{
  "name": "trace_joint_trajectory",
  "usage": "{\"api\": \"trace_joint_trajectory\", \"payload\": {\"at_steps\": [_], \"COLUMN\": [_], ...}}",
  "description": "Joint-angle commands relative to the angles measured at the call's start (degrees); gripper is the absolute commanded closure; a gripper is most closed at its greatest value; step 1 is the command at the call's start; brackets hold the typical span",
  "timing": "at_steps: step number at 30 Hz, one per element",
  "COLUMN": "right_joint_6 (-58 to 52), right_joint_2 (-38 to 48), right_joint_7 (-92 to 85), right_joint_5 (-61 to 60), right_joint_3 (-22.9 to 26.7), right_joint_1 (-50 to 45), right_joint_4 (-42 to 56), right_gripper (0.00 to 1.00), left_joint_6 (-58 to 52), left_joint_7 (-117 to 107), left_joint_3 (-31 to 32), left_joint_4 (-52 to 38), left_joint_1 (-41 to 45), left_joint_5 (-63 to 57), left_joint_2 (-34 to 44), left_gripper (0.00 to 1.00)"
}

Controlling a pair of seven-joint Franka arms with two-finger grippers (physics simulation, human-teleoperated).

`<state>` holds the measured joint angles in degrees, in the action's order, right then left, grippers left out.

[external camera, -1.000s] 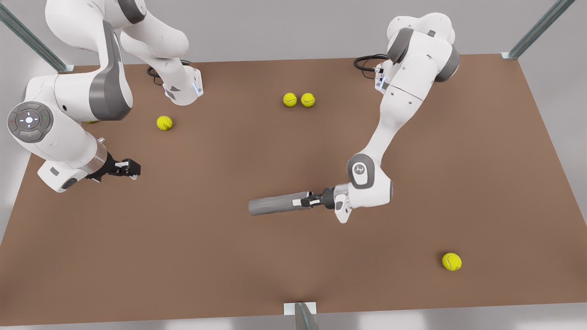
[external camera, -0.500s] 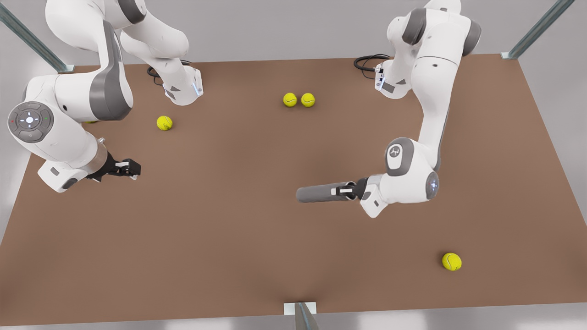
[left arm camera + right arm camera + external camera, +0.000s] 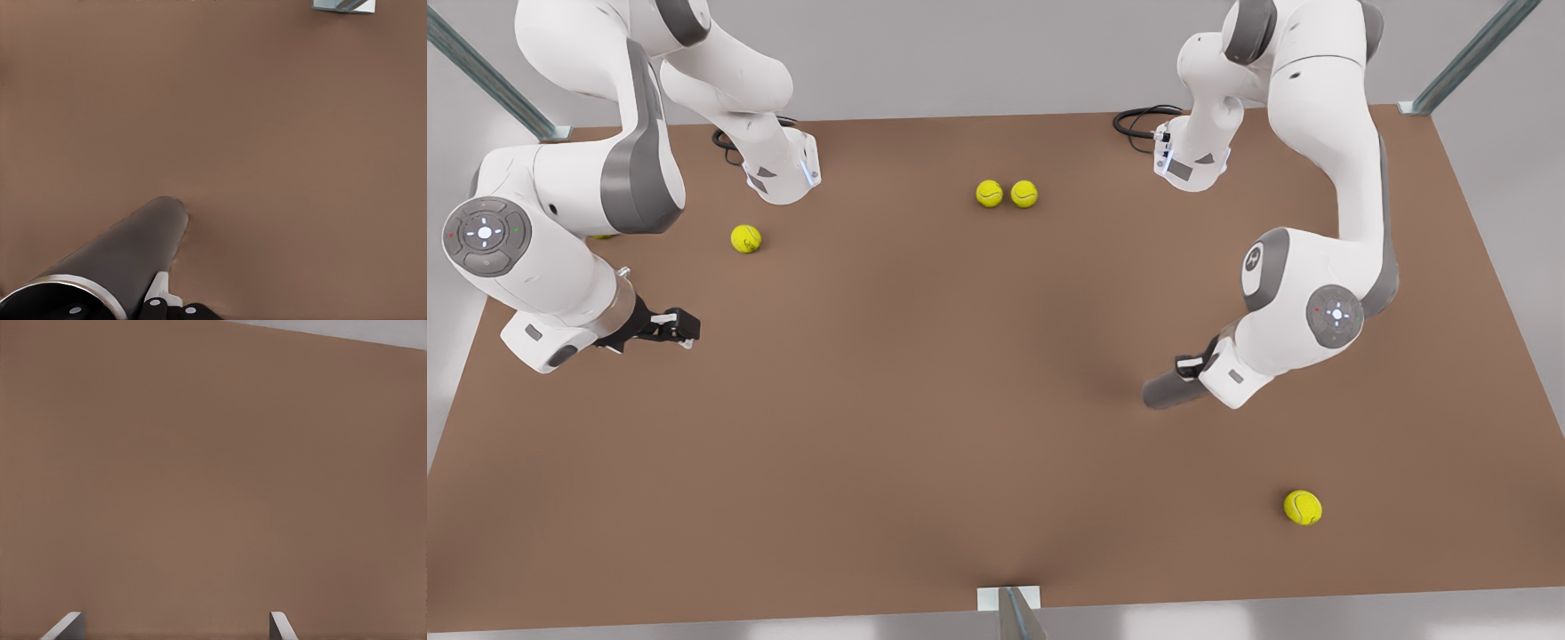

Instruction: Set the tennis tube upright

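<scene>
The left gripper [image 3: 1190, 366] holds the tennis tube [image 3: 1167, 391] by its rim, jaws closed, tilted, far end on the tabletop [image 3: 960, 400] (tipping-up step); next, raise it vertical. The right gripper [image 3: 680, 327] waits, jaws open.

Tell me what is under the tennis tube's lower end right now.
The tennis tube, gripped at its rim by the left gripper, slants down to the bare brown table; its far end seems to touch it. Its inside is hidden.

Dull-grey tennis tube [image 3: 1169, 391], tilted, lower end touching the brown table [image 3: 925, 427]
</scene>
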<state>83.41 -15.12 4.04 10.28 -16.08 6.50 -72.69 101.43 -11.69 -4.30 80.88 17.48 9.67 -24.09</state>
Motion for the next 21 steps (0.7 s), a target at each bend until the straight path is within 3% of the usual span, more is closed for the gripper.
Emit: {"api": "trace_joint_trajectory", "payload": {"at_steps": [1,21], "right_joint_6": [0.0,0.0], "right_joint_2": [0.0,0.0], "right_joint_7": [0.0,0.0], "right_joint_5": [0.0,0.1], "right_joint_3": [0.0,0.0], "right_joint_1": [0.0,0.0], "right_joint_4": [0.0,0.0], "right_gripper": [0.0,0.0], "left_joint_6": [0.0,4.4], "left_joint_7": [0.0,-0.4], "left_joint_3": [0.0,-0.9], "left_joint_4": [0.1,0.2], "left_joint_1": [0.0,-0.3], "left_joint_5": [-6.4,-8.2], "left_joint_2": [0.0,-7.2], "left_gripper": [0.79,0.79]}}
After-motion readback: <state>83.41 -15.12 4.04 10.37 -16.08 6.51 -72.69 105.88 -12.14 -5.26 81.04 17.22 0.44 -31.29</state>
